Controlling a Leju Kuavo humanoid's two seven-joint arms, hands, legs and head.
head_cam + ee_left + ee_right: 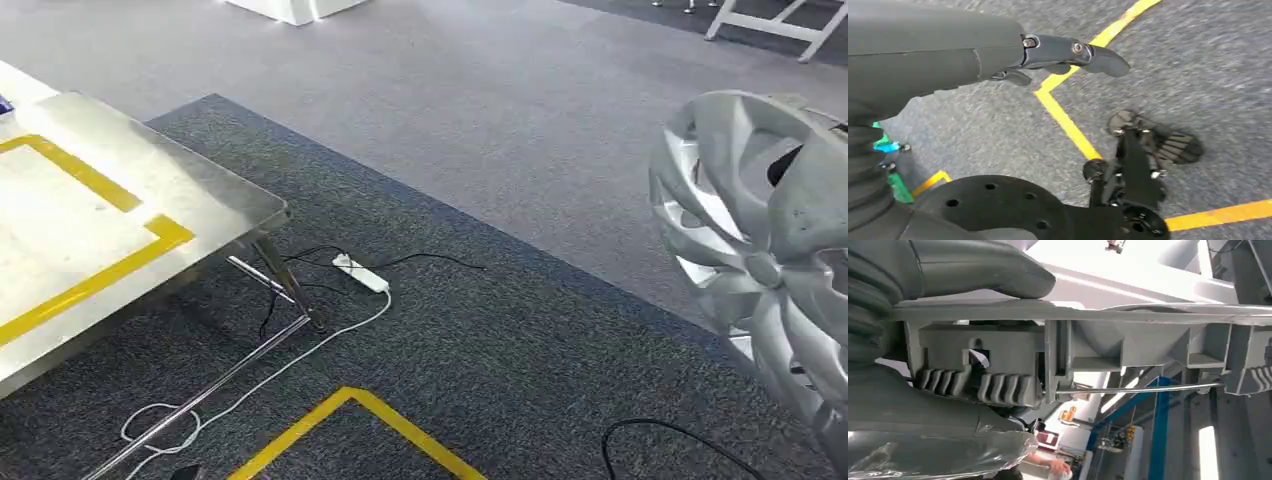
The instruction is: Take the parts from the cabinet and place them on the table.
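Note:
A silver wheel cover (760,250) hangs at the right edge of the head view, upright over the carpet and well to the right of the table. My right hand (948,305) grips its rim: in the right wrist view the thick thumb (988,265) lies over the edge and the cover's grey ribbed back (1108,350) runs across the picture. The steel table (200,195), marked with a yellow tape rectangle, stands at the left. My left hand (998,55) hangs over the floor with its fingers (1083,52) stretched out and nothing in it.
Under the table's corner are slanted metal legs (290,285), a white power strip (360,273) with its cables, and yellow floor tape (350,405). A black cable (680,435) loops at the bottom right. A person's hand (1055,467) appears far off in the right wrist view.

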